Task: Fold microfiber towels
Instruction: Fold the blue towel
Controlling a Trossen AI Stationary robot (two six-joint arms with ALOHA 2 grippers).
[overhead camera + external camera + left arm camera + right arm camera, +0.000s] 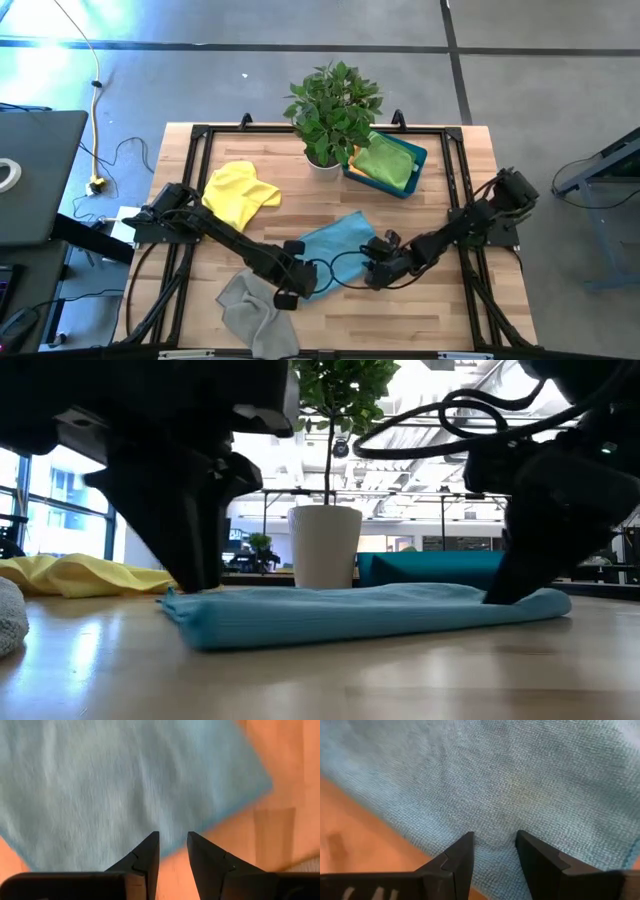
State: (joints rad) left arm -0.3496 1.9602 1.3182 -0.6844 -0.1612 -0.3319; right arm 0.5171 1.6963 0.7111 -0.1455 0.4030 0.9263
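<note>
One light blue towel [335,247], flat on table [420,310], edges slightly rumpled

The light blue towel [520,775] is soft cloth with a fine, fuzzy, matt nap. It lies on a table [400,320] of smooth pale wood planks with a faint sheen. At twelve o'clock the pot [325,545] looks smooth, white and matt.

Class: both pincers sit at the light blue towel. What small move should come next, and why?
Probably close both pincers on the light blue towel: the left pincer and right pincer stand open at its edges, gripping nothing.
</note>
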